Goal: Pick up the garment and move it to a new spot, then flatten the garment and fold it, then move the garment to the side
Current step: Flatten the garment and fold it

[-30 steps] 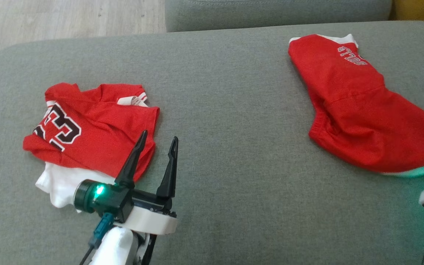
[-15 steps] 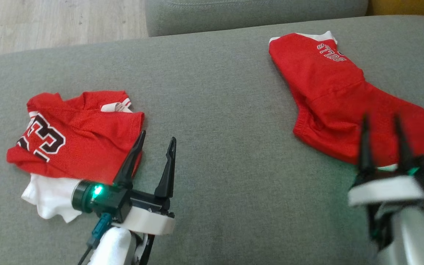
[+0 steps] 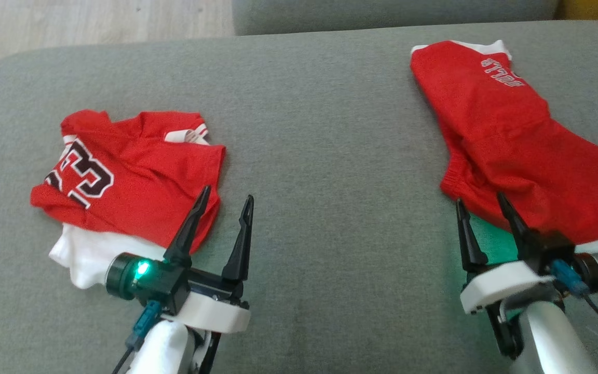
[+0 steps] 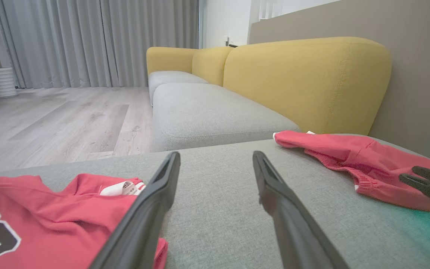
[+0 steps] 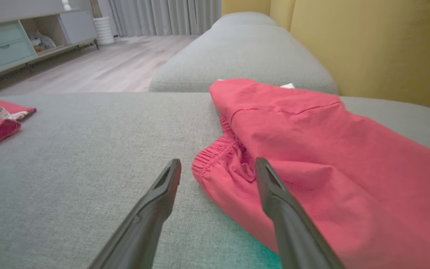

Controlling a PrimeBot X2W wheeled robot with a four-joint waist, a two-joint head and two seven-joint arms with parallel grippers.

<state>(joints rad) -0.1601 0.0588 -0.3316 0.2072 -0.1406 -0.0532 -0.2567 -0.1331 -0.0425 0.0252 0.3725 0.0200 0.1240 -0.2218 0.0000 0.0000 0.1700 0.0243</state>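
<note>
Shorts (image 3: 506,135) in red are laid on the grey sofa cushion (image 3: 330,156) at the robot's right. Their long axis runs from the far middle to the near right, with the lettered, white-trimmed hem far and the gathered elastic edge turned leftward. The right gripper (image 3: 479,198), glimpsed at the picture's edge a second ago, is now seen at that gathered edge, fingers spread wide and empty. The left gripper (image 3: 227,193) is likewise spread wide beside the folded red jersey (image 3: 138,176). Three garments are counted: two red, plus one white garment (image 3: 89,254) under the jersey. Two grippers are counted.

The left gripper (image 4: 215,158) is held wide open over the grey cushion (image 4: 215,186). A jersey (image 4: 62,216) is laid beside it; shorts (image 4: 349,157) are spread farther off.
</note>
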